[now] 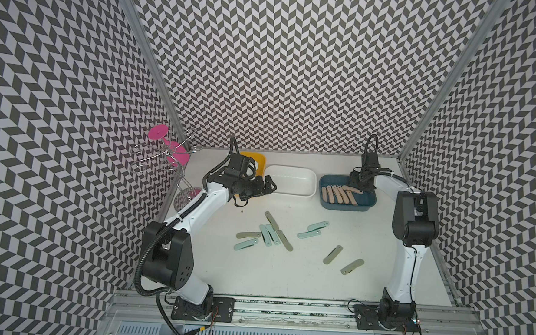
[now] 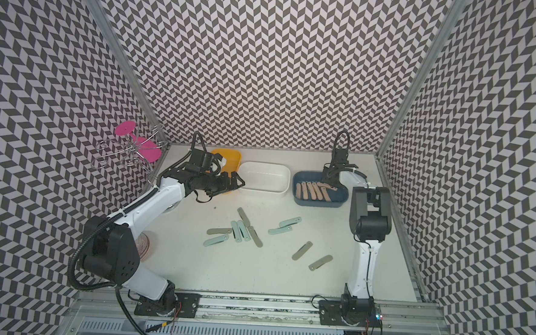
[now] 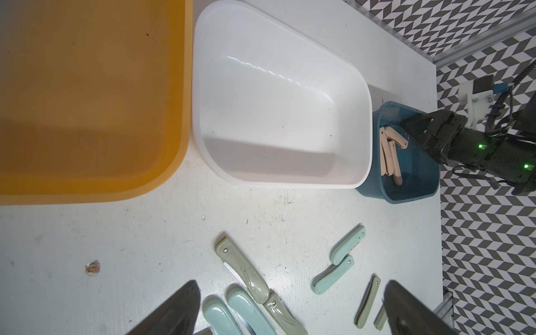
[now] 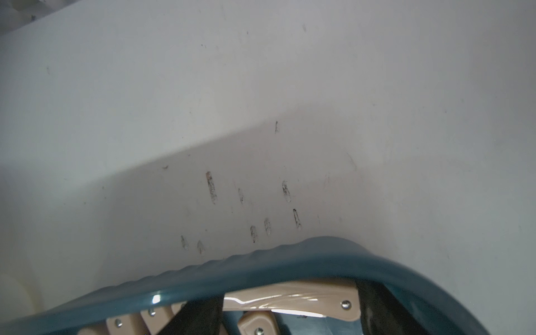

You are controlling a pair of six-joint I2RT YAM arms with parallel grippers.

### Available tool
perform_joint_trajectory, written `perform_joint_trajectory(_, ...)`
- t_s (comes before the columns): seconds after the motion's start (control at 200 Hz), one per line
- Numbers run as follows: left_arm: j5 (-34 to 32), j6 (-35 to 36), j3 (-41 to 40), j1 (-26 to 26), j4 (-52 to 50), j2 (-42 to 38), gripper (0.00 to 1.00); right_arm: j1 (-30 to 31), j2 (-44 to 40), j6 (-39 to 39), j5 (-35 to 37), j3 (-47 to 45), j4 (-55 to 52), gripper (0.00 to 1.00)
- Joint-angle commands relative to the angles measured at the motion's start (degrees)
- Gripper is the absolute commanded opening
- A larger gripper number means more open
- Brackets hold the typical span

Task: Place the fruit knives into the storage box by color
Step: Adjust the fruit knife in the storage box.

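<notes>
Ten fruit knives (image 1: 272,234) lie loose mid-counter, five mint and five sage. Six sit in a close cluster, a mint pair (image 1: 313,230) lies beside it, and two sage ones (image 1: 332,254) lie apart toward the right arm. About six peach knives (image 1: 337,194) rest in the blue box (image 1: 346,207), which ends a back row with the white box (image 1: 293,193) and yellow box (image 1: 261,161).

The right pincer (image 1: 358,185) hangs inside the blue box, its fingers (image 4: 377,313) either side of the topmost peach knife (image 4: 290,301); whether they pinch it I cannot tell. The left pincer (image 1: 271,184), spread wide, hovers at the white box's front corner nearest the yellow box.

The counter (image 1: 286,276) is white and scuffed, enclosed by black-and-white chevron walls (image 1: 297,65). The knives are glossy, round-ended, riveted plastic. The boxes are smooth with rounded corners.

A wire rack (image 1: 153,160) holding a pink goblet (image 1: 174,149) stands by the left wall. The left arm (image 1: 205,199) hides part of the yellow box.
</notes>
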Motion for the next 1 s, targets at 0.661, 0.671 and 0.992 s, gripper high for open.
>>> perform_joint_trajectory(0.661,-0.11,-0.47,-1.19,-0.08,1.97,-1.32,0.99,0.00,1.96,1.35,-3.23,-1.72,2.16,0.70)
perform_joint_trajectory(0.671,-0.12,-0.50,-1.24,-0.04,1.97,-1.34,0.99,0.00,1.84,1.35,-3.20,-1.88,2.19,0.70)
perform_joint_trajectory(0.992,-0.01,-0.58,-1.04,-0.08,2.36,-0.91,0.99,-0.01,-1.16,1.02,-4.46,-7.30,2.08,0.69)
